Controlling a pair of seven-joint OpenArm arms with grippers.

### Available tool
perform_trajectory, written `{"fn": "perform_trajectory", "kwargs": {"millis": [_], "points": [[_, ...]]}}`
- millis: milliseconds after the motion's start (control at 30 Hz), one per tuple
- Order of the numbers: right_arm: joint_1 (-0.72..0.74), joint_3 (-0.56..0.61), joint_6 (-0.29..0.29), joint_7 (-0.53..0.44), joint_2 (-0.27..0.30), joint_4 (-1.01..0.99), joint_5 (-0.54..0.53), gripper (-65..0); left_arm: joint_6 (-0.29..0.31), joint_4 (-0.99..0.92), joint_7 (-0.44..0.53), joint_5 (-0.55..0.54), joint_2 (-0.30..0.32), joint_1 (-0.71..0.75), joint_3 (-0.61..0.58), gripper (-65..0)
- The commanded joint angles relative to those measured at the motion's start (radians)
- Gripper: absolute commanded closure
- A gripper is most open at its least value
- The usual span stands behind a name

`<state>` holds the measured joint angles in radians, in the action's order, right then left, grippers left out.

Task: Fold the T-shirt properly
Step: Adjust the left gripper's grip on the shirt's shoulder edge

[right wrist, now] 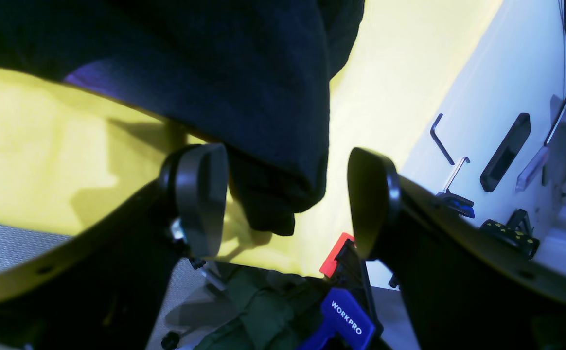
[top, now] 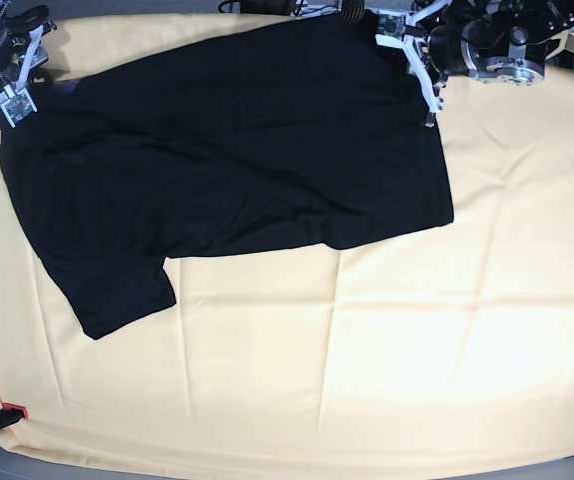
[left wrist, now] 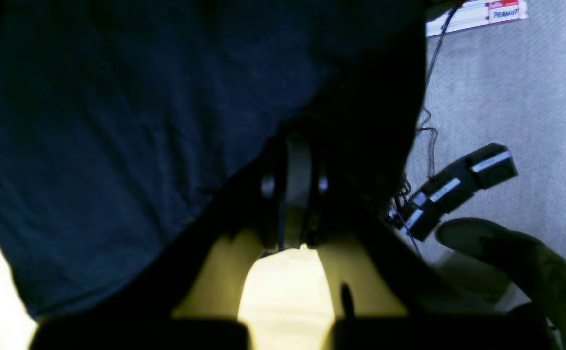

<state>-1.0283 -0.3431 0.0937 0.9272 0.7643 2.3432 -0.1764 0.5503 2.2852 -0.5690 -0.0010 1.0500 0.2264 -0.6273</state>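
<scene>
Across the desk's (top: 487,330) upper half, ten to two o'clock, lies one black T-shirt (top: 227,170), plain side up, one sleeve trailing toward seven. Two grippers: left (left wrist: 293,187) fingers pinch its fabric; right (right wrist: 288,199) fingers spread wide around a hanging fold.

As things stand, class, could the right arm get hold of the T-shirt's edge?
Probably yes: the right gripper is open with a fold of the T-shirt hanging between its pads, and nothing blocks it.
</scene>
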Motion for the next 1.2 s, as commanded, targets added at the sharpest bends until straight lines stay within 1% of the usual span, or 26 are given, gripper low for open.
{"fn": "perform_trajectory", "kwargs": {"millis": [0, 167, 300, 400, 567, 667, 700, 800, 867, 1000, 1133, 1167], "points": [[-0.005, -0.011, -0.009, -0.010, 0.011, 0.013, 0.013, -40.5, -0.005, 0.030, 0.000, -0.006, 0.017, -0.006, 0.006, 0.0], [-0.005, -0.011, -0.008, -0.010, 0.011, 0.013, 0.013, -40.5, -0.004, 0.064, -0.034, 0.024, 0.029, -0.005, 0.007, 0.0], [-0.005, -0.011, -0.009, -0.010, 0.011, 0.013, 0.013, -40.5, -0.002, 0.064, -0.045, 0.055, 0.064, -0.005, 0.007, 0.0], [-0.005, -0.011, -0.009, -0.010, 0.011, 0.013, 0.013, -40.5, -0.001, 0.064, -0.066, 0.057, 0.091, -0.005, 0.006, 0.0], [-0.005, -0.011, -0.009, -0.010, 0.011, 0.013, 0.013, -40.5, 0.000, 0.064, -0.068, 0.056, 0.151, -0.005, 0.006, 0.0], [-0.005, -0.011, -0.009, -0.010, 0.011, 0.013, 0.014, -40.5, 0.040, 0.064, -0.076, 0.057, 0.190, -0.005, 0.006, 0.0], [-0.005, -0.011, -0.009, -0.011, 0.011, 0.013, 0.016, -40.5, 0.043, 0.064, -0.086, 0.057, 0.204, -0.005, 0.006, 0.0], [-0.005, -0.011, -0.011, -0.011, 0.011, 0.013, 0.016, -40.5, 0.041, 0.064, -0.094, 0.058, 0.247, -0.006, 0.007, 0.0], [-0.005, -0.011, -0.024, -0.011, 0.011, 0.013, 0.016, -40.5, 0.041, 0.064, -0.094, 0.062, 0.266, -0.005, 0.007, 0.0], [-0.005, -0.011, -0.023, -0.011, 0.011, 0.013, 0.016, -40.5, 0.040, 0.064, -0.094, 0.083, 0.284, -0.006, 0.007, 0.0], [-0.006, -0.011, -0.021, -0.009, 0.011, 0.013, 0.015, -40.5, 0.041, 0.064, -0.095, 0.082, 0.284, -0.006, 0.007, 0.0], [-0.006, -0.011, -0.006, -0.005, 0.011, 0.013, 0.011, -40.5, 0.041, 0.064, -0.095, 0.082, 0.286, -0.006, 0.007, 0.0]]}}
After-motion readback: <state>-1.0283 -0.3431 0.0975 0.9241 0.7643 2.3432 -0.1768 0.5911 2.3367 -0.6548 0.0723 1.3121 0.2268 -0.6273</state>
